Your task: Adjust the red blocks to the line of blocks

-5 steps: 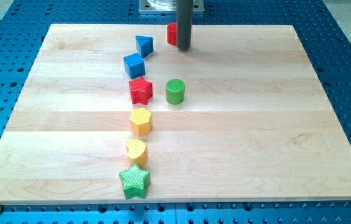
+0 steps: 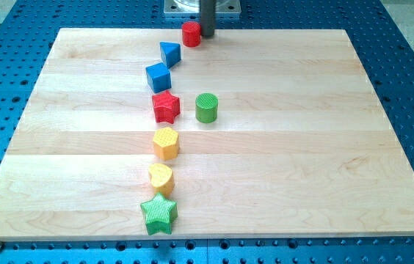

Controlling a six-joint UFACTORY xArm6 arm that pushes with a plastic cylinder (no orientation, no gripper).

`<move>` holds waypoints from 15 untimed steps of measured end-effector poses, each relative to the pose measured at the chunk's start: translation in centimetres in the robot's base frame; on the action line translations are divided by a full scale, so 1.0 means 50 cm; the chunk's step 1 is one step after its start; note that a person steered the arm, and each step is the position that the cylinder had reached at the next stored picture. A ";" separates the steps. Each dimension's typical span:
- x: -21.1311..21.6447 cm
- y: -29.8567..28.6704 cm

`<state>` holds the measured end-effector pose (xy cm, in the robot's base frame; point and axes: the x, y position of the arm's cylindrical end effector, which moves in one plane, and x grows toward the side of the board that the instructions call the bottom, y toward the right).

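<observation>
At the wooden board's (image 2: 280,183) top edge, my tip (image 2: 208,34), a bare rod holding nothing, touches the small red plastic cylinder (image 2: 191,34), which looks light, rigid, easily slid by its right side.

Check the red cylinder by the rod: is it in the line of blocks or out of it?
In. The red cylinder sits at the line's top end, just above the blue triangle, with my tip at its right side.

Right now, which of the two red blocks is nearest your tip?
The red cylinder at the view's top edge, just left of my tip. The red star sits farther down, within the line.
</observation>
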<state>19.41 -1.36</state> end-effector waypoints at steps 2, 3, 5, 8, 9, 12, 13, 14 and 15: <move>0.000 -0.031; 0.035 0.041; 0.308 0.061; 0.508 -0.003; 0.527 -0.023; 0.494 -0.069; 0.510 -0.113; 0.500 -0.115; 0.500 -0.116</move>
<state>44.43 -7.15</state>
